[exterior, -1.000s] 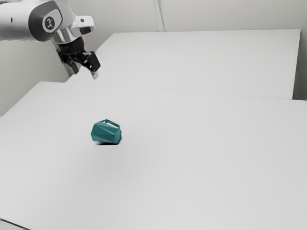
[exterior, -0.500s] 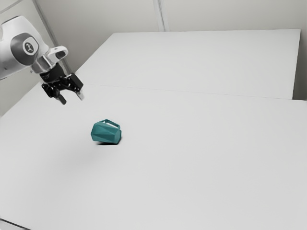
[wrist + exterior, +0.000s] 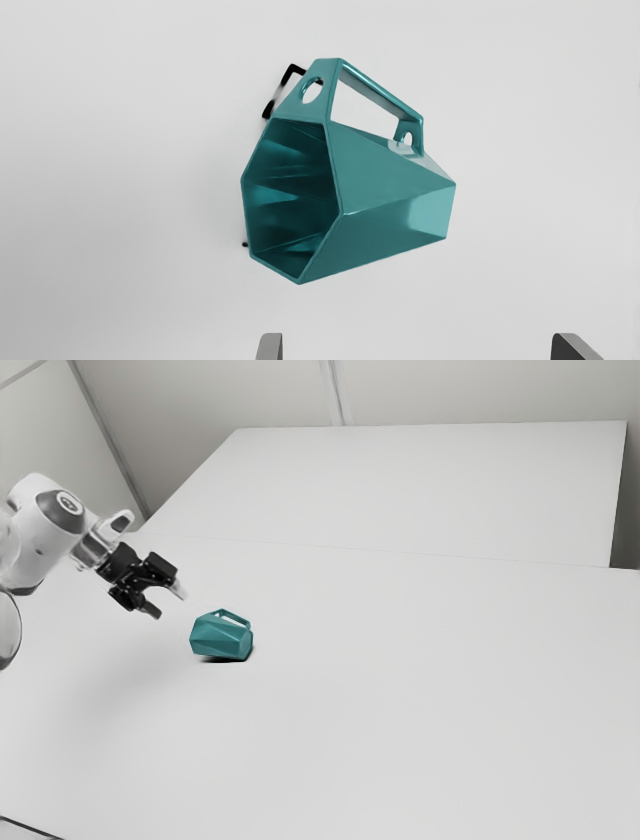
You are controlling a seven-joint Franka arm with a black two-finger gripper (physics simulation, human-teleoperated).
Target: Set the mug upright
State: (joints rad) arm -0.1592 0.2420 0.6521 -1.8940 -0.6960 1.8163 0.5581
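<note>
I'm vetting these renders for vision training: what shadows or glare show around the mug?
Exterior view: a thin dark shadow under the mug. Wrist view: pale glare on its side near one end of the handle, a dim interior, and a black, partly blurred shadow beside the handle's other end.

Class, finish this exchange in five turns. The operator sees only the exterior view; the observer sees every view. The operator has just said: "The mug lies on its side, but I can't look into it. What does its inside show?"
Observer: Bare teal walls show through the mug's open mouth.

Operator: Is that mouth round?

Observer: No, its rim is angular, with straight edges meeting at corners.

Operator: How are the ends of the handle made, where they meet the body?

Observer: Each end has a rounded hole through it.
</note>
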